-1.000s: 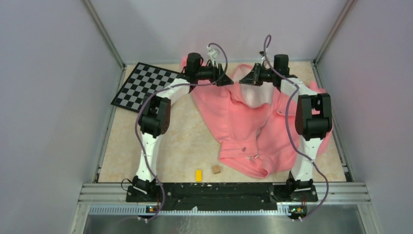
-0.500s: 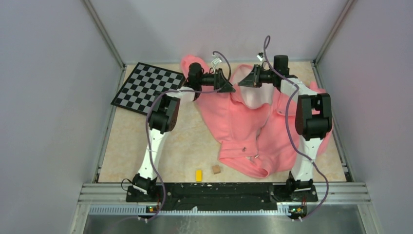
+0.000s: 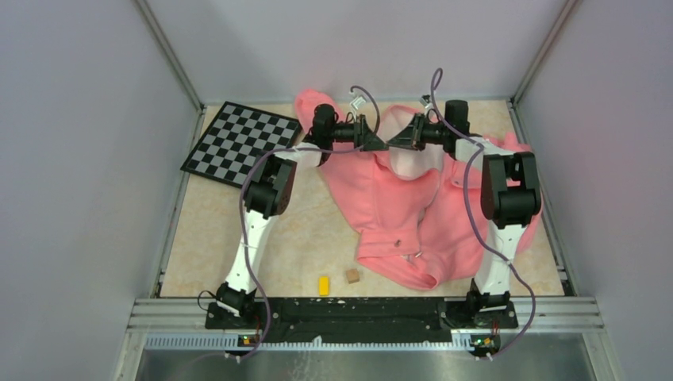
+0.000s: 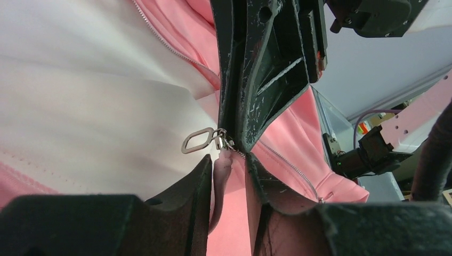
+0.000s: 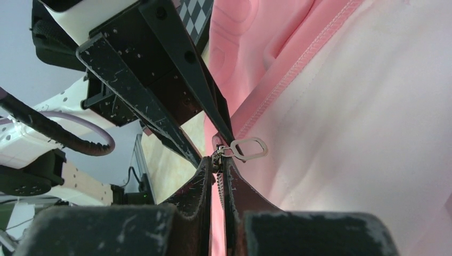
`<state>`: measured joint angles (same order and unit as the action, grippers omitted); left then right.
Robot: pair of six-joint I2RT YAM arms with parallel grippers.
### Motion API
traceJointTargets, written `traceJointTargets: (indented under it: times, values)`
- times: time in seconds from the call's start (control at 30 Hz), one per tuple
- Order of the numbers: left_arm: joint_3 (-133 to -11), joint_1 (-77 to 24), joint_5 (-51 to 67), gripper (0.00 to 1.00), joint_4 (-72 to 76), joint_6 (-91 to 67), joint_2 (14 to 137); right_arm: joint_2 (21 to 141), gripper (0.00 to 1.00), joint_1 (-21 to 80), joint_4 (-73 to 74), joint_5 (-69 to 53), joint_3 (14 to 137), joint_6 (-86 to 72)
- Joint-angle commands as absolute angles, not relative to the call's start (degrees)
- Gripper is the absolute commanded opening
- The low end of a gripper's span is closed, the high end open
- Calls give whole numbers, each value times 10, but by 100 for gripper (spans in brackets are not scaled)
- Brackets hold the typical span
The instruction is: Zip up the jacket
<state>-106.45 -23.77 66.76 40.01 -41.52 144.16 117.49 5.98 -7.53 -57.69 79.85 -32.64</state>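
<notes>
The salmon-pink jacket [image 3: 381, 206] lies open on the table, its pale lining [image 3: 413, 163] showing at the far end. My two grippers meet tip to tip over that far end. My left gripper [image 3: 380, 142] is closing on a fold of the jacket's front edge [image 4: 224, 168]. My right gripper [image 3: 394, 142] is shut on the zipper slider [image 5: 217, 153], with the metal pull [image 5: 249, 148] hanging free beside its fingertips. The pull also shows in the left wrist view [image 4: 196, 141]. A loose row of zipper teeth [image 4: 288, 166] runs off to the right.
A checkerboard [image 3: 242, 139] lies at the far left. A yellow block [image 3: 324, 285] and a small brown cube [image 3: 352, 275] lie near the front edge, beside the jacket's near end. Grey walls close in the table on three sides.
My left gripper has swung right and slightly nearer, up against the right gripper. My right gripper has shifted a little nearer.
</notes>
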Motion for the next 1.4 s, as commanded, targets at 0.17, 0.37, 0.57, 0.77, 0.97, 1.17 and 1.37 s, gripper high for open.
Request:
traceJointTargets:
  times: [0.17, 0.37, 0.57, 0.77, 0.97, 1.17, 1.37]
  values:
    - [-1042, -241, 659, 16, 430, -417, 1408, 1152, 0, 64, -155, -524, 774, -403]
    - [-1029, -241, 649, 5, 418, -423, 1409, 1145, 22, 65, -207, -460, 725, -504]
    - [-1011, -241, 643, 1, 410, -419, 1406, 1143, 41, 65, -198, -410, 704, -558]
    - [-1003, -240, 629, 0, 372, -390, 1404, 1150, 44, 70, -223, -412, 697, -599]
    - [-994, -240, 622, 0, 367, -382, 1398, 1134, 50, 80, -243, -391, 659, -624]
    - [-988, -238, 629, 0, 375, -380, 1389, 1131, 57, 92, -281, -384, 636, -668]
    - [-981, -238, 632, 0, 382, -388, 1384, 1158, 55, 99, -389, -393, 631, -772]
